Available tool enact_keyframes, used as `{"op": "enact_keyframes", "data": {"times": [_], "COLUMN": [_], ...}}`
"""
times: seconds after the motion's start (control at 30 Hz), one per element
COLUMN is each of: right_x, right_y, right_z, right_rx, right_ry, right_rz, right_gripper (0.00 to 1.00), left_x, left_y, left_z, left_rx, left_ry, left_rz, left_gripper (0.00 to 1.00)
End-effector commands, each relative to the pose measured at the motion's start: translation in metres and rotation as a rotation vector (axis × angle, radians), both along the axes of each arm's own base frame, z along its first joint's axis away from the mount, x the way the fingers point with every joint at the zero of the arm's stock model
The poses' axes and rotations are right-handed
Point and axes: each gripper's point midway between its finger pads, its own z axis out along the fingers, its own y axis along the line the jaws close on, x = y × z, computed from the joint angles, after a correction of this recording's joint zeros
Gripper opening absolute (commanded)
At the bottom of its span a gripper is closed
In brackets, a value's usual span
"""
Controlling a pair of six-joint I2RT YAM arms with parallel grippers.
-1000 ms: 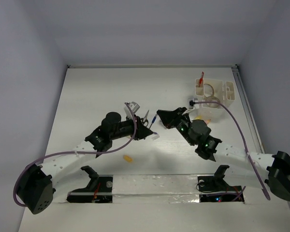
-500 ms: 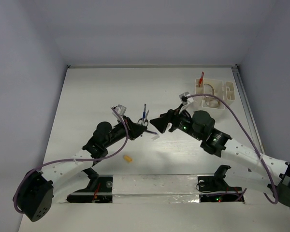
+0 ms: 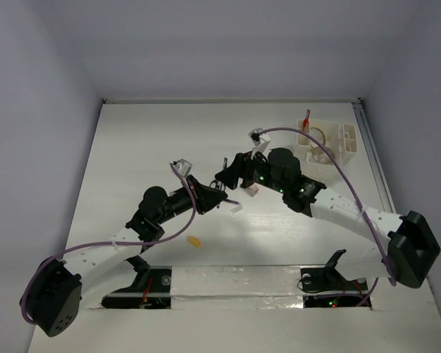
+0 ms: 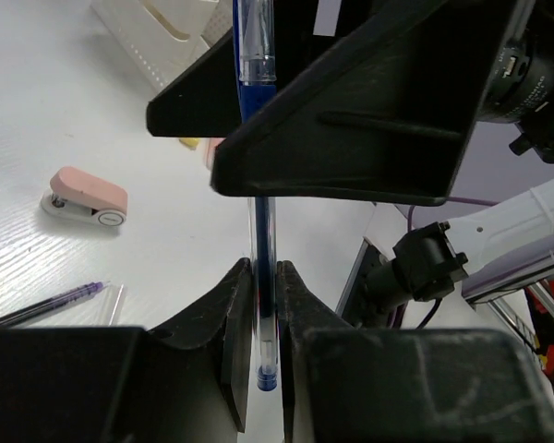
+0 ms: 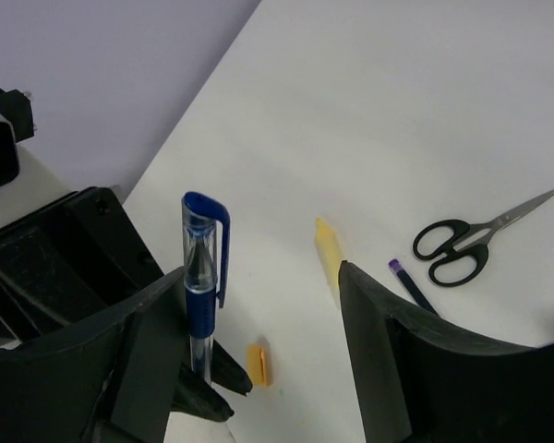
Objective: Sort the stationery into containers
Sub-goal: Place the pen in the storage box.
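Observation:
My left gripper (image 4: 264,277) is shut on the lower end of a blue pen (image 4: 262,231), holding it upright above the table. In the right wrist view the same blue pen (image 5: 201,277) stands between the jaws of my right gripper (image 5: 263,277), close against one finger. That gripper is open, and the other finger is well clear. From above, both grippers meet at the table's middle, left gripper (image 3: 217,197) and right gripper (image 3: 228,176). The white organiser (image 3: 350,140) stands at the back right with a red pen (image 3: 306,121) in it.
Black scissors (image 5: 462,249), a purple pen (image 5: 411,286), a yellow block (image 5: 328,245) and a small orange piece (image 5: 256,363) lie on the table under the grippers. A pink and white stapler (image 4: 83,196) rests near the organiser (image 4: 166,37).
My right gripper has opened and swung left, away from the organiser, until its jaws bracket the pen's cap end. My left arm drew back slightly, still holding the pen.

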Motion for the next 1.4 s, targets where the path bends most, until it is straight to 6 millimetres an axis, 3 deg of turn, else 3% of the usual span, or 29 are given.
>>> {"op": "enact_keyframes", "data": {"times": [0.0,0.07,0.1,0.2,0.23,0.33,0.43,0.47,0.57,0.7,0.77,0.93,0.97,1.03,1.23,1.37], "right_x": [0.010,0.015,0.016,0.019,0.021,0.029,0.049,0.057,0.083,0.121,0.143,0.189,0.198,0.209,0.253,0.274], "right_y": [0.010,0.011,0.012,0.013,0.012,0.006,-0.011,-0.018,-0.047,-0.098,-0.134,-0.209,-0.232,-0.254,-0.296,-0.304], "right_z": [0.040,0.039,0.036,0.038,0.038,0.038,0.038,0.040,0.046,0.068,0.072,0.080,0.092,0.100,0.101,0.085], "right_rx": [0.078,0.088,0.088,0.098,0.096,0.092,0.080,0.072,0.052,0.013,-0.041,-0.158,-0.180,-0.214,-0.427,-0.552], "right_ry": [-0.085,-0.083,-0.078,-0.075,-0.075,-0.077,-0.087,-0.094,-0.127,-0.205,-0.242,-0.291,-0.323,-0.353,-0.404,-0.407], "right_rz": [0.006,-0.003,-0.002,-0.014,-0.026,-0.072,-0.158,-0.194,-0.306,-0.497,-0.619,-0.888,-0.963,-1.052,-1.196,-1.202], "right_gripper": [0.68,0.60,0.47,0.32,0.17,0.00,0.00,0.00,0.00,0.00,0.00,0.00,0.00,0.00,0.00,0.00], "left_x": [-0.007,-0.007,-0.007,-0.006,-0.004,0.001,0.004,0.003,0.005,0.006,0.008,0.006,0.003,-0.001,-0.009,-0.010], "left_y": [-0.003,-0.003,-0.003,-0.005,-0.005,-0.003,-0.002,-0.001,0.002,0.009,0.011,0.013,0.011,0.011,0.007,0.006], "left_z": [0.011,0.009,0.008,0.004,0.002,-0.002,-0.002,-0.002,-0.003,-0.012,-0.016,-0.013,-0.011,-0.010,-0.007,-0.007], "left_rx": [-0.038,-0.036,-0.034,-0.021,-0.014,0.017,0.040,0.045,0.069,0.099,0.115,0.110,0.101,0.088,0.069,0.066], "left_ry": [-0.058,-0.055,-0.055,-0.050,-0.045,-0.046,-0.070,-0.077,-0.097,-0.104,-0.104,-0.102,-0.103,-0.105,-0.105,-0.106], "left_rz": [-0.041,-0.043,-0.044,-0.048,-0.044,-0.018,-0.008,-0.006,0.011,0.038,0.059,0.059,0.047,0.036,-0.002,-0.010], "left_gripper": [0.00,0.00,0.00,0.00,0.00,0.00,0.25,0.41,0.63,0.80,0.87,0.90,0.90,0.90,0.90,0.90]}}
